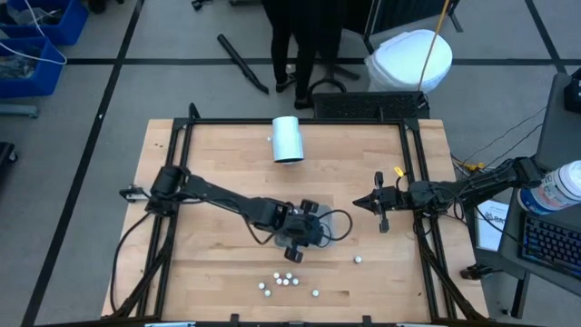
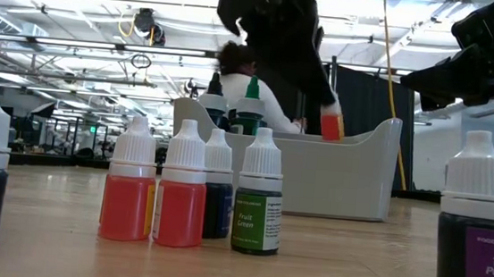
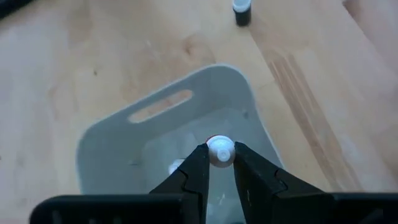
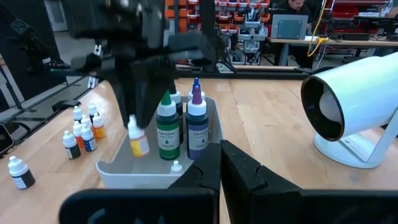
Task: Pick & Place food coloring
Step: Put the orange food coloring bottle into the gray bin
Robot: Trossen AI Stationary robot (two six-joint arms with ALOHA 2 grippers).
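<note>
Left gripper (image 3: 220, 163) clamps a small food coloring bottle (image 3: 220, 151) by its white ribbed cap, over the grey tray (image 3: 106, 137).

Tray: smooth plastic, rounded corners, slotted handle, tall green- and purple-capped bottles (image 4: 168, 127) standing inside. Loose bottles (image 1: 283, 282) cluster on the pale wood-grain surface (image 1: 227, 154) near its front edge. White cylinder (image 1: 288, 139) lies on its side. Right gripper (image 1: 379, 205) clenched empty, at the right side.
</note>
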